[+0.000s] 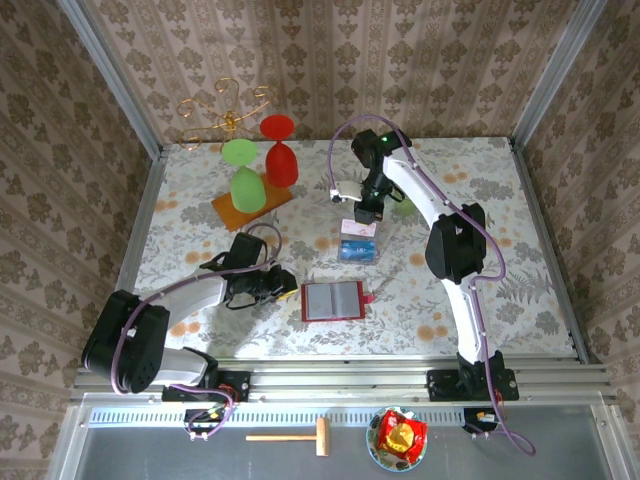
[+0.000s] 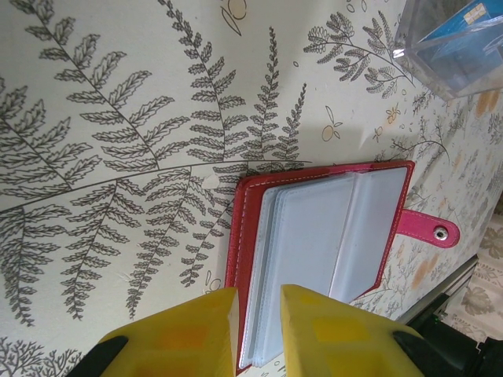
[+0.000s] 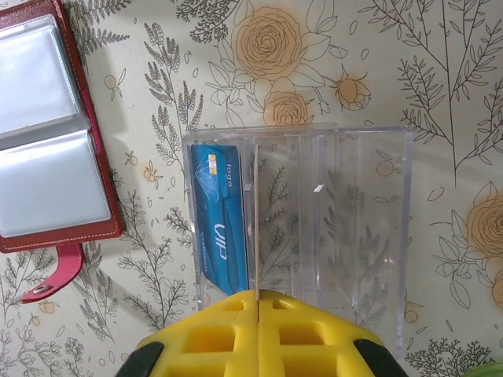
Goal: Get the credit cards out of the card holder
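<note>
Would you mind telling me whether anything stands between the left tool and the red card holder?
Nothing visible does: the left tool sits at the edge of the card holder, whose red rim runs between its fingers.

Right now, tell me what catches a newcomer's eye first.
The red card holder lies open at the table's near centre. Just beyond it, the right gripper pinches a pale card edge-on at a clear box holding a blue card. A red glass and a green glass stand far left.

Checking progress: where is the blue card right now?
In the right wrist view, the blue card sits in the end slot of the clear rack, on the side nearest the open red card holder.
</note>
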Robot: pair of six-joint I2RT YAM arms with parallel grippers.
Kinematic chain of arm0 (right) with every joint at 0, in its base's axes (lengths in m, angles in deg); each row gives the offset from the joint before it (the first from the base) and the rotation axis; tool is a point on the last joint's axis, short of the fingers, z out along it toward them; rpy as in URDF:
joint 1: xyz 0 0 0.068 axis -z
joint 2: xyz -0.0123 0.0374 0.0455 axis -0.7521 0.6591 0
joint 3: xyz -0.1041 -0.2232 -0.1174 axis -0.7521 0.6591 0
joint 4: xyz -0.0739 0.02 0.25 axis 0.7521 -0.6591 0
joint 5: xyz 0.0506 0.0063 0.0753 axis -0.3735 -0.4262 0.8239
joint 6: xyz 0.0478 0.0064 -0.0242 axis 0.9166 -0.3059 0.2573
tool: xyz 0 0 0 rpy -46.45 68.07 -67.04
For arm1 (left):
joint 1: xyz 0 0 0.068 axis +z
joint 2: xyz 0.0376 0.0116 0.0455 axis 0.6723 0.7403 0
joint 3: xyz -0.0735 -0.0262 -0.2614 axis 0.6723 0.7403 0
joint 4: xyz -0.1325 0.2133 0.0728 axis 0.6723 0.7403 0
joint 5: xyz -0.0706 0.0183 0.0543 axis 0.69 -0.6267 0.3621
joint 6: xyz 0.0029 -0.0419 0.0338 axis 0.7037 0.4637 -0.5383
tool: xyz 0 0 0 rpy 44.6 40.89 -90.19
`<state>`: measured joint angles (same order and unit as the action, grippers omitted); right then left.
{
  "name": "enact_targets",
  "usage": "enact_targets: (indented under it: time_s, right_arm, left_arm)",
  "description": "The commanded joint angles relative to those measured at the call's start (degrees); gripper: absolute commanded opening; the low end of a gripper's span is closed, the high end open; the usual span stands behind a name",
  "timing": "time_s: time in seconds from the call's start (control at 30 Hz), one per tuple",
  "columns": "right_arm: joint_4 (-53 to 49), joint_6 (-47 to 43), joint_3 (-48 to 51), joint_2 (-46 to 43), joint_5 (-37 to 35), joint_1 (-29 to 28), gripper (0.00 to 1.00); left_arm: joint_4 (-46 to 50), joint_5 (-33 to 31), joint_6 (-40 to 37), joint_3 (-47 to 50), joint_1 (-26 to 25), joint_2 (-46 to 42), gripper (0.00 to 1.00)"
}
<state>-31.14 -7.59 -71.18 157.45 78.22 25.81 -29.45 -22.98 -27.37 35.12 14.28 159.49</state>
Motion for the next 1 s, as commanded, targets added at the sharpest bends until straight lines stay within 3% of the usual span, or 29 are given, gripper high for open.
enact_targets:
  time_s: [0.0, 0.53, 0.97]
  right_arm:
    - [-2.3, -1.4, -1.6, 2.2, -1.2, 0.4, 0.0]
    - [-4.8, -1.8, -0.1, 7.0, 3.5, 0.4, 0.0]
    - [-3.4, 2.8, -0.1, 5.0, 0.1, 1.1, 0.18]
  left_arm:
    - [0.1, 0.5, -0.5, -0.1, 0.5, 0.9, 0.22]
    - [-0.3, 0.8, -0.3, -0.8, 0.4, 2.3, 0.22]
    - [0.3, 0.9, -0.7, -2.1, 0.4, 2.3, 0.22]
